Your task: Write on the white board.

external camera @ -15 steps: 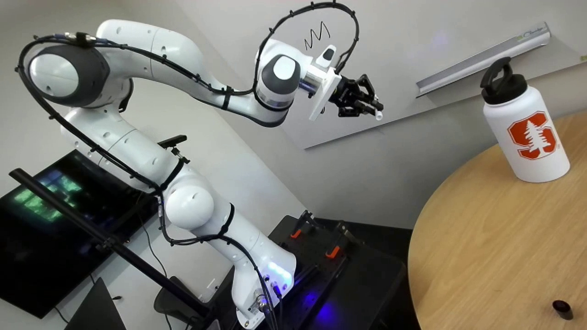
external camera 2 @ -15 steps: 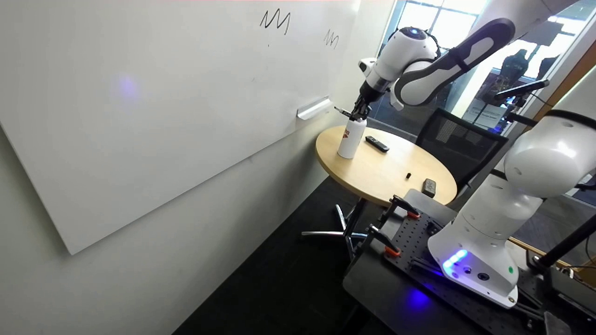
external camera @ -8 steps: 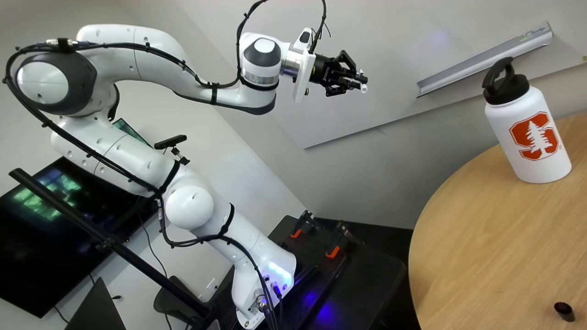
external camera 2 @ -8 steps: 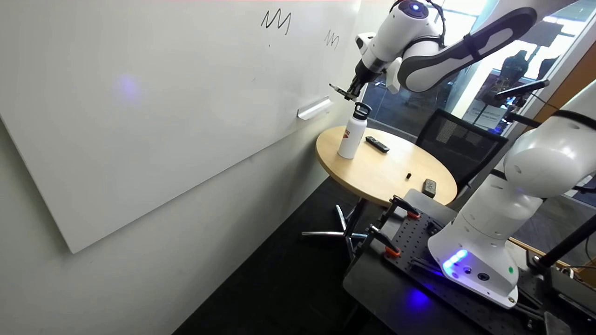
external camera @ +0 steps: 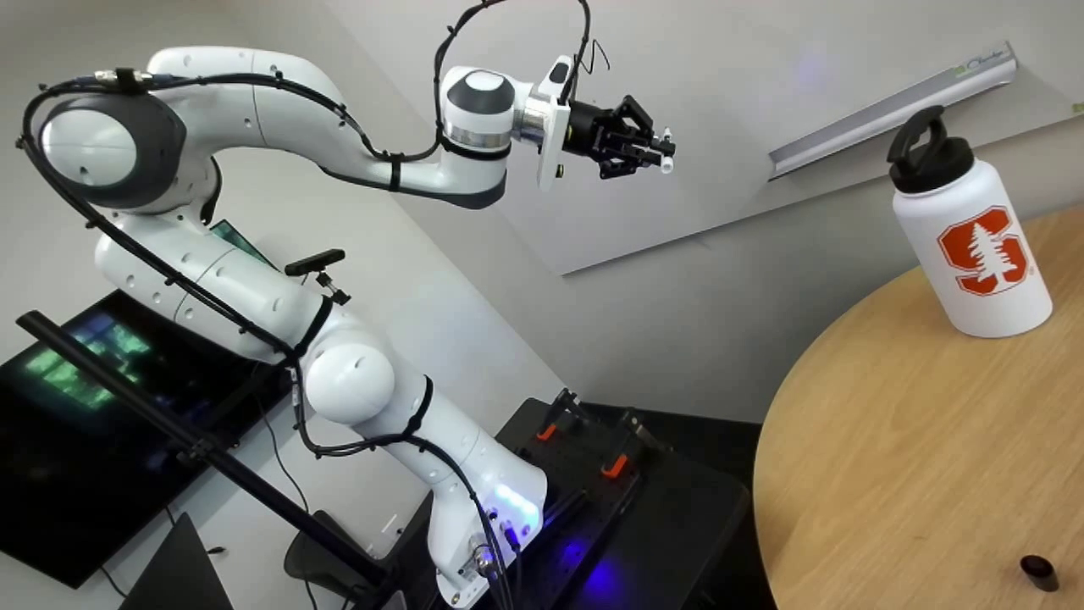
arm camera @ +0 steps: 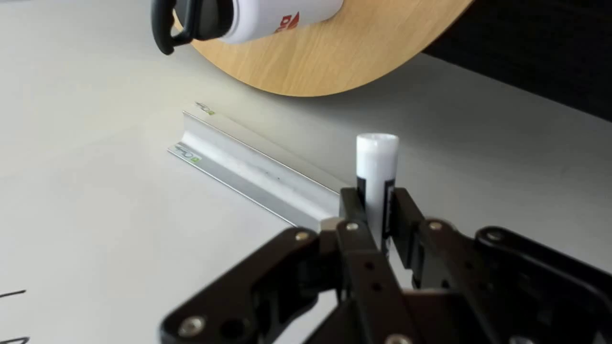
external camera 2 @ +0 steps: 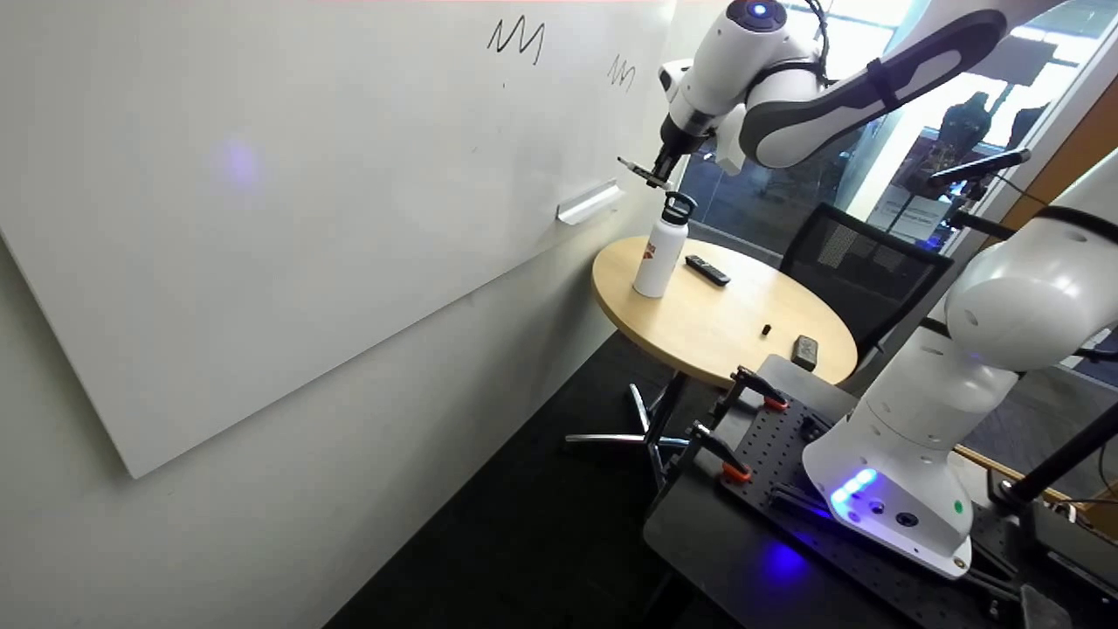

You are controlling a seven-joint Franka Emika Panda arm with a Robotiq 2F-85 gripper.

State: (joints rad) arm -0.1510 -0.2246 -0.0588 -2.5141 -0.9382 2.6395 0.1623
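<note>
The white board is a large glossy panel on the wall. It also shows in an exterior view and fills the lower left of the wrist view. Black zigzag scribbles and fainter ones are on it. My gripper is shut on a white marker with a black label. In an exterior view the marker's thin tip points toward the board and looks apart from it. The gripper is above the bottle, beside the board. In the wrist view, the tip is hidden.
A silver tray rail sticks out from the board's lower edge. A white bottle with a black handled lid stands on the round wooden table. A black cap, a remote and an eraser-like block lie there.
My gripper has risen with the marker, uncovering the bottle's lid in an exterior view, and moved up and left in an exterior view. Over the last half second it has barely moved.
</note>
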